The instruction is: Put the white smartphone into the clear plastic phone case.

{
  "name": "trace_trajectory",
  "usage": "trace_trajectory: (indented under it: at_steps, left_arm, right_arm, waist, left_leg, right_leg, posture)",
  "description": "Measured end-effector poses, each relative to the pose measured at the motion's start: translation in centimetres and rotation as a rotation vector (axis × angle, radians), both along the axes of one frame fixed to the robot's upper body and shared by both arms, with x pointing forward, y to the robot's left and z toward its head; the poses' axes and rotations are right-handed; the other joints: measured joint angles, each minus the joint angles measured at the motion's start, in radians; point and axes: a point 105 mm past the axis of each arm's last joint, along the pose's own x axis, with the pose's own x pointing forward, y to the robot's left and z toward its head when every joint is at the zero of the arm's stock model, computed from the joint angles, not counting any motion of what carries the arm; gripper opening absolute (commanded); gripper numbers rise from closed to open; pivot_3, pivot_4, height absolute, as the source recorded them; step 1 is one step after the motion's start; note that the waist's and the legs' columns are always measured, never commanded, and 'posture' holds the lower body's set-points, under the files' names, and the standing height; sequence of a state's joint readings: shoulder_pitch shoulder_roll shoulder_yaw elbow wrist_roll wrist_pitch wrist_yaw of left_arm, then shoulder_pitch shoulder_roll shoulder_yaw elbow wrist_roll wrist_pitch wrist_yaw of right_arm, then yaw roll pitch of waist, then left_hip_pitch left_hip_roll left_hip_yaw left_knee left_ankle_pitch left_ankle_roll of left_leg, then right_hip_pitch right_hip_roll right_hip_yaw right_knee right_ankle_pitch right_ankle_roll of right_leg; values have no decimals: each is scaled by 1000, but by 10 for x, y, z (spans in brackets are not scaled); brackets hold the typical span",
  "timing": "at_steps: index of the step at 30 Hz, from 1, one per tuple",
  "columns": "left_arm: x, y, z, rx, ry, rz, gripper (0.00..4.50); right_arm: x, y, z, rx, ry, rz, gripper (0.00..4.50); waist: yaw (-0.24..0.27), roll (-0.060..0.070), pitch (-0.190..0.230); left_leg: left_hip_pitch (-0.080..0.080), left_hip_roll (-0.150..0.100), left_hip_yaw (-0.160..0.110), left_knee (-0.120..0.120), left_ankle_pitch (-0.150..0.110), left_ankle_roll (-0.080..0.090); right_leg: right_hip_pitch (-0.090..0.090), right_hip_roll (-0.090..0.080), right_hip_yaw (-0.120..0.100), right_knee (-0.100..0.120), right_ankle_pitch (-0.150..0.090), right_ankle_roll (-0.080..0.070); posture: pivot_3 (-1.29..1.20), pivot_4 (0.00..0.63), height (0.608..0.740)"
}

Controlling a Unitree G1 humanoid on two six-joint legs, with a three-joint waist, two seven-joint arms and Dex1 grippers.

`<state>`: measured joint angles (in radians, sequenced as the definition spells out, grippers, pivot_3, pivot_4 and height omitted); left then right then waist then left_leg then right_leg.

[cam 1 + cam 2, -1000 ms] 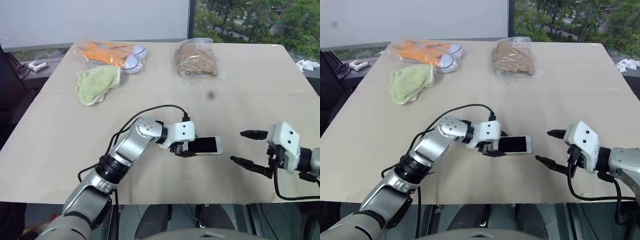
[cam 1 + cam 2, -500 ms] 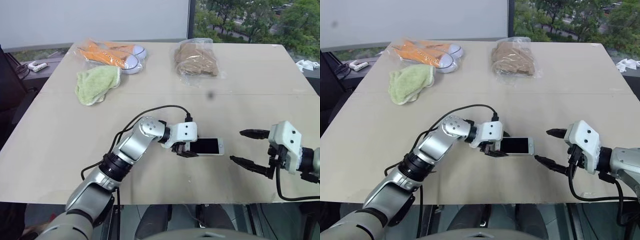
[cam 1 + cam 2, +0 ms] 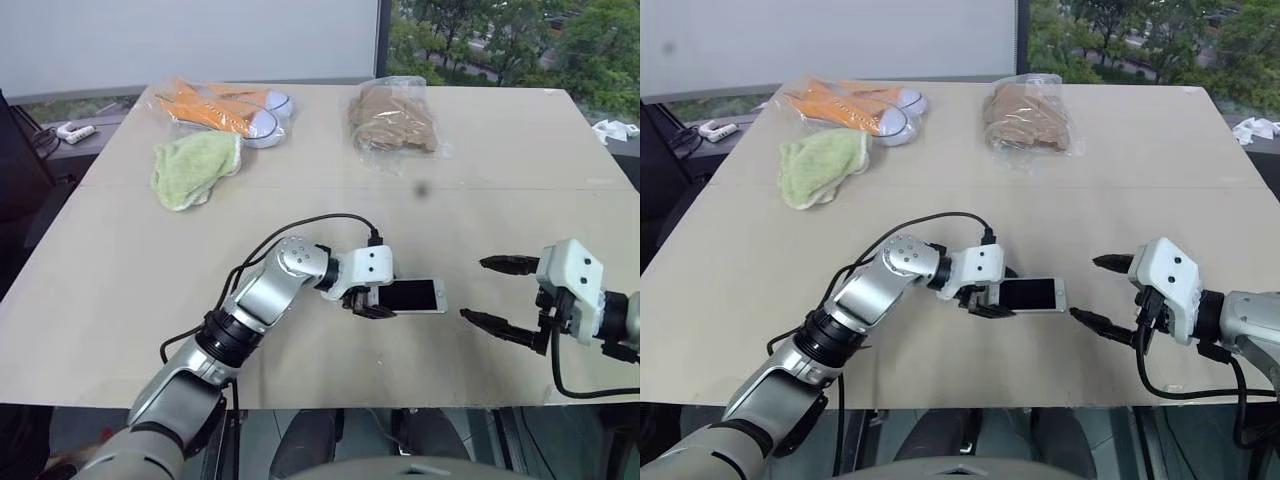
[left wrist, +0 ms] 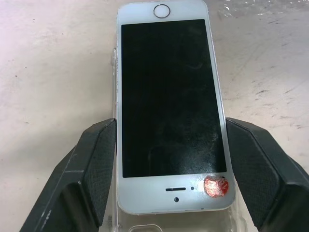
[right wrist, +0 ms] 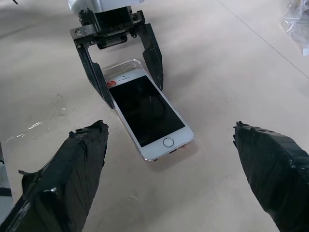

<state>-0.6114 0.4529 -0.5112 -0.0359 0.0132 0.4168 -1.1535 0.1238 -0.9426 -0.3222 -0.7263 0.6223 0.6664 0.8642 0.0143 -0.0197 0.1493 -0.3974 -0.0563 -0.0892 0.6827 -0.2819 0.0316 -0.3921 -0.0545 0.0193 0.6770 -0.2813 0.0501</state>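
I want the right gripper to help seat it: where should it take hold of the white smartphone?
Probably at the free home-button end of the white smartphone, pinching the two long edges, coming in from the robot's right. The phone lies flat, screen up, and the left gripper already straddles the far end over the clear plastic phone case. The right gripper stands open, facing that free end.

A wide, pale tabletop (image 3: 120, 290) carries everything. At its far side lie a pair of orange sneakers in a clear bag (image 3: 225, 107), a green cloth (image 3: 193, 167) just in front of them, and a brown item in a crinkly clear bag (image 3: 392, 118) well off to the right. Near the front edge the white phone (image 3: 409, 295) lies screen up, its end over a clear case (image 5: 120, 72) on the surface.
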Motion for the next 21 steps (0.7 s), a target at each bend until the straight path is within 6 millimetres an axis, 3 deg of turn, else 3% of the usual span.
trace_trajectory:
  at_steps: [2, 14, 17, 20, 21]
  left_arm:
    - [-1, 0, -1, 0, 4, 1, 4463]
    - [1, 1, 0, -23, 7, 25, 4463]
    - [3, 1, 20, -105, 7, 49, 4463]
    - [3, 6, 59, -235, -17, 60, 4463]
    - [1, 8, 63, -244, -15, 61, 4463]
  right_arm:
    - [0, 0, 0, 0, 0, 0, 4500]
    - [3, 9, 0, 6, -2, 38, 4500]
    - [5, 15, 0, 18, -2, 55, 4500]
    - [12, 19, -3, 38, 13, 48, 4500]
    - [14, 19, -3, 41, 15, 48, 4500]
  waist:
    - [0, 0, 0]
    - [-1, 0, 0]
    - [-1, 0, 0]
    - [-2, 0, 0]
    - [-4, 0, 0]
  left_leg:
    - [0, 0, 0, 0, 0, 0]
    - [0, 0, 0, 0, 0, 0]
    - [0, 0, 0, 0, 0, 0]
    - [0, 0, 0, 0, 0, 0]
    - [0, 0, 0, 0, 0, 0]
  right_leg:
    - [0, 0, 0, 0, 0, 0]
    - [0, 0, 0, 0, 0, 0]
    - [0, 0, 0, 0, 0, 0]
    - [0, 0, 0, 0, 0, 0]
    - [-1, 0, 0, 0, 0, 0]
  posture:
    - [0, 150, 740]
    - [0, 150, 740]
    - [0, 150, 740]
    - [0, 150, 740]
    - [0, 150, 740]
